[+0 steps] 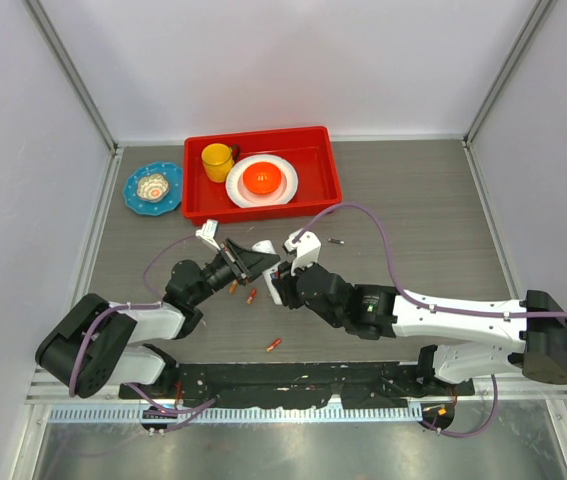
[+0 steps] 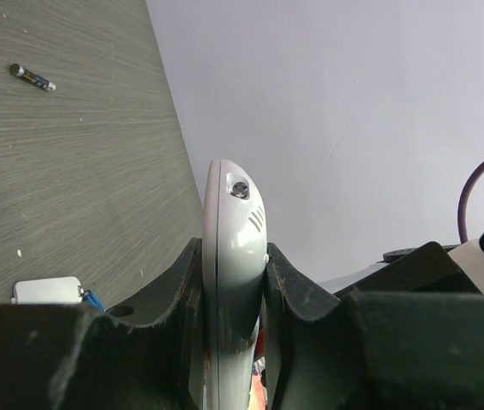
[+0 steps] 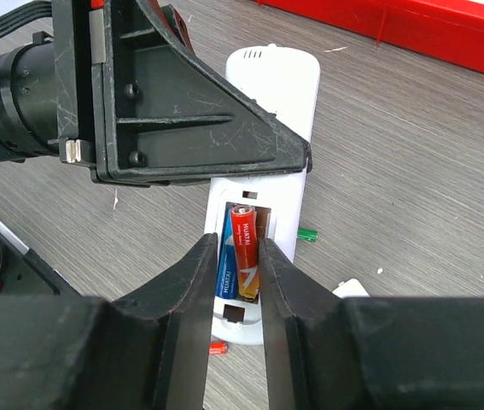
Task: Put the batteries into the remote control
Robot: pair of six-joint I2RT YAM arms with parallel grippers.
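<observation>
While a battery goes in against its spring contact, the remote control (image 3: 274, 94) needs something to brace it, and that is why the left jaws are clenched on its white body. They hold it well above the table (image 1: 413, 220), left of the middle and between the two wrists. In the left wrist view the handset stands edge-on, squeezed from both sides. No part of it rests on the table.

The back cover is off and the open bay faces the right wrist camera, so the work can be watched from close by. A blue battery (image 3: 225, 272) and a red battery (image 3: 246, 248) lie side by side in the bay, touching. The right jaws straddle the red one, parted only narrowly. A strip of blue shows inside one finger, so I judge that the grip is released rather than pinching. The narrow gap suits a slim cell in a tight bay. Whether the red battery sits fully flat is hard to tell.

A green battery (image 3: 308, 234) lies on the table just beside the remote. Orange spares (image 1: 252, 295) lie nearer the arm bases. A small white piece (image 2: 47, 290), probably the cover, waits near the left jaws. With both slots filled, pressing the cells home and refitting the cover look like what is left.
</observation>
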